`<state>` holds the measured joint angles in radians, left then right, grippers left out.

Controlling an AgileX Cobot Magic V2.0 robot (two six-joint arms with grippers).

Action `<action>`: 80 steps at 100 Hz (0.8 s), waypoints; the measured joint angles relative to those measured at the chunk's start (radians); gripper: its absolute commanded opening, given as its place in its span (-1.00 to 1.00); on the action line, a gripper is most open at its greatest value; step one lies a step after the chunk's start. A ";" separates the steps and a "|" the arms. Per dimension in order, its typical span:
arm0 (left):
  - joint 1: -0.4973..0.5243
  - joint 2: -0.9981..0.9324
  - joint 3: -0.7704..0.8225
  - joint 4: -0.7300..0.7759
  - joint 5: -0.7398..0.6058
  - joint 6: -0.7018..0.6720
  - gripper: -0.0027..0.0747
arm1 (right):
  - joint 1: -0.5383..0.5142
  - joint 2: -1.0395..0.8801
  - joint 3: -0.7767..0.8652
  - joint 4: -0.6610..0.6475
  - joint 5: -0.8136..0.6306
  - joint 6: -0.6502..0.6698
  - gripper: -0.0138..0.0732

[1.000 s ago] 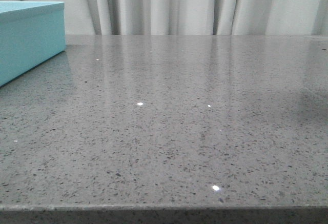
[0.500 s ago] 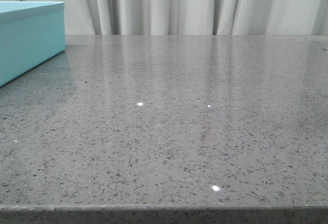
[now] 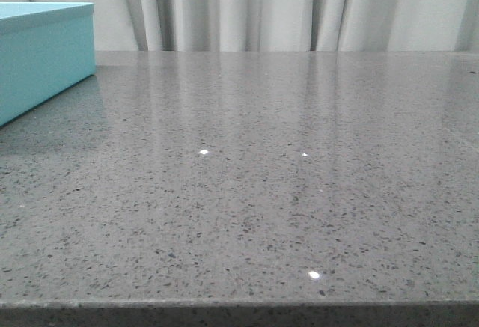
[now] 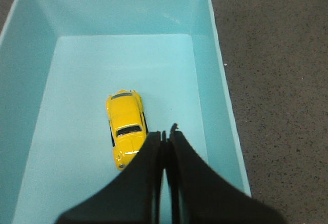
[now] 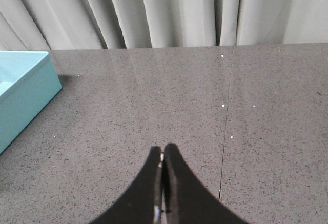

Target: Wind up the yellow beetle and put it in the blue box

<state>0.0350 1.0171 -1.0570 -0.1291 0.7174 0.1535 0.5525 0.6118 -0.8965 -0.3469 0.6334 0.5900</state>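
Left wrist view: yellow beetle [image 4: 125, 128] lay in the blue box [image 4: 220, 88], below the clenched, empty left gripper [image 4: 164, 134].
Its long axis ran away from the fingers, just beside their tips; the right gripper [image 5: 163, 155], also clenched on nothing, hung well apart over the speckled grey table [image 3: 299, 192], pale curtains [image 3: 299, 5] beyond.

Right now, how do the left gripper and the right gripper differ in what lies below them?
The left gripper hangs over the blue box, where the yellow beetle lies on the floor; the right gripper hangs over bare grey table, the box off to one side. Both have jaws shut and hold nothing.
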 measured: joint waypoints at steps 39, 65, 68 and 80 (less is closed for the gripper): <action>0.000 -0.384 0.371 0.000 -0.206 0.050 -0.98 | 0.000 -0.224 0.290 -0.076 -0.191 0.000 -0.84; 0.000 -0.565 0.568 -0.001 -0.232 0.050 -0.98 | 0.000 -0.326 0.418 -0.083 -0.234 -0.001 -0.84; 0.000 -0.580 0.583 -0.001 -0.232 0.050 -0.98 | 0.000 -0.333 0.422 -0.084 -0.234 -0.001 -0.84; 0.000 -0.626 0.624 -0.001 -0.232 0.050 -0.98 | 0.000 -0.342 0.425 -0.101 -0.238 -0.001 -0.84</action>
<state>0.0350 0.3911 -0.4335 -0.1298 0.4857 0.2040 0.5525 0.2702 -0.4714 -0.4484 0.3954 0.5893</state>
